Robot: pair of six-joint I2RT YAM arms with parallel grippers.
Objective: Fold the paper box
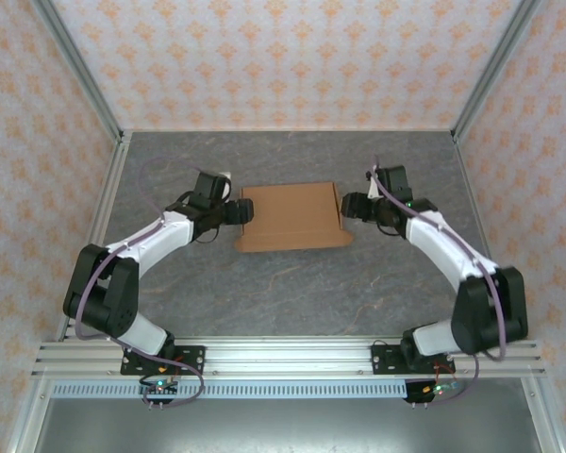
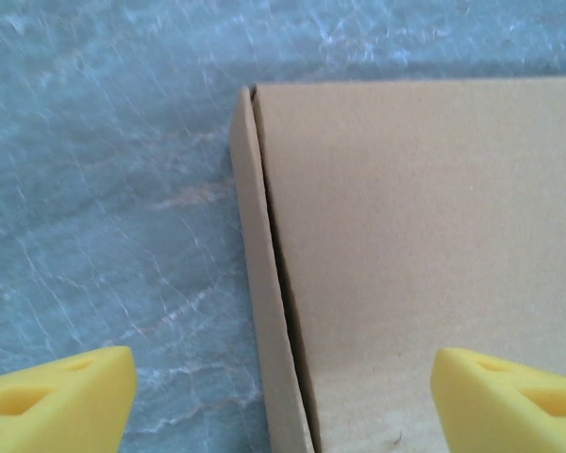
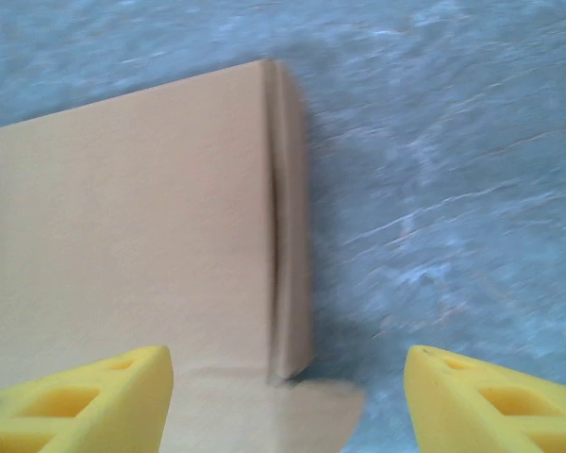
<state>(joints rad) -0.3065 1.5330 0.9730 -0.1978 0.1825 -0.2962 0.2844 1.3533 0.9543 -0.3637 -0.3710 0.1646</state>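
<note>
right gripper [image 3: 288, 382]: yellow fingers [image 3: 94, 401] at the bottom corners, spread wide. the paper box [image 3: 123, 226] lies flat on the grey marbled table [image 3: 453, 189]. its narrow side panel [image 3: 292, 236] runs along the right edge behind a dark gap, and a small flap [image 3: 311, 411] juts out below.

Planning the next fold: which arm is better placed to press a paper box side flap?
Marginally left: the left end effector, open, straddles the paper box's gaping side flap squarely; the right end effector mirrors it.

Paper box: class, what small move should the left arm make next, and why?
Probably lower the open left pincer and nudge the paper box at its left side wall inward: the pincer straddles that edge, where a dark gap separates wall from top panel.
</note>
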